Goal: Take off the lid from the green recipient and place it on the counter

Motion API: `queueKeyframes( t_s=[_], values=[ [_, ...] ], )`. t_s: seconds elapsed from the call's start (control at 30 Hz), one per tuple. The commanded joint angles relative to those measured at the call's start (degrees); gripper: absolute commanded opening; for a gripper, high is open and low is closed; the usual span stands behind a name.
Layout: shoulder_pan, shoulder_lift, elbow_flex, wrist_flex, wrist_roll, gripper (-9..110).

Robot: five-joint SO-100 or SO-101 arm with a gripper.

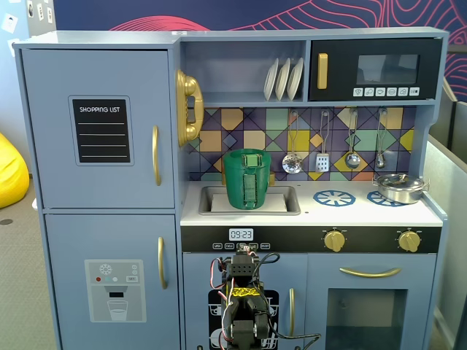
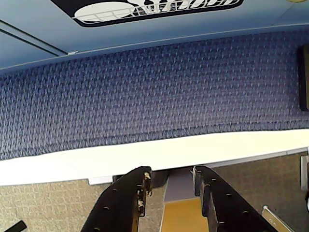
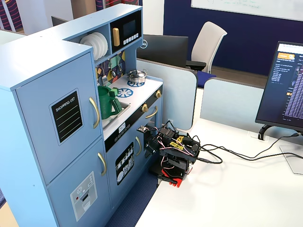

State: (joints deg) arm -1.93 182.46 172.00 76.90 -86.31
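Starting with a fixed view from the front, the tall dark green plastic cylindrical container (image 1: 247, 179) with its lighter green strap is seen standing upright in the sink recess of the blue-grey toy kitchen, and the round translucent green lid (image 1: 248, 152) is judged to be on top of it, though only its rim is made out. The white counter top printed with blue burner rings (image 1: 321, 211) lies bare just to the right of the sink in this view, with a shallow silver pot (image 1: 400, 187) kept at its far right end. The black arm is seen folded low in front of the lower cabinet doors, well below the counter. Over to the wrist view: the black two-finger gripper (image 2: 171, 181) is shown pointing down at a blue carpet strip and a white table edge, its jaws narrowly parted and nothing held between them. In another fixed view, from the side, the gripper (image 3: 165, 179) is tucked under the folded arm at the table edge, well apart from the container (image 3: 108, 101); the lid cannot be told apart here. No step is judged begun: the reach is in hand. Next, the arm must be raised above counter height, the claw opened wider and brought down over the lid's centre tab.
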Motion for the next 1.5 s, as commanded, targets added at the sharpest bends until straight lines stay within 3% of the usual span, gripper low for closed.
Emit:
queueKeyframes(
  t_s=[0.0,0.4,0.5,0.6,0.9,1.1,1.17,1.3,1.47],
  values=[
    [4.9,-0.8,-0.1,10.5,-0.7,0],
    [5.0,-0.3,-0.3,10.6,0.6,0],
    [7.9,-0.4,-2.2,3.5,5.4,0],
    [8.5,-0.4,-9.8,-4.5,2.4,0],
    [8.3,-9.1,-29.8,-49.7,-5.5,0],
    [7.0,-16.8,-39.7,-53.4,-11.6,0],
    [6.6,-18.9,-42.5,-54.2,-11.3,7],
    [6.8,-24.1,-48.7,-54.6,-10.5,33],
    [7.6,-27.6,-51.4,-57.4,-9.7,40]
  ],
)
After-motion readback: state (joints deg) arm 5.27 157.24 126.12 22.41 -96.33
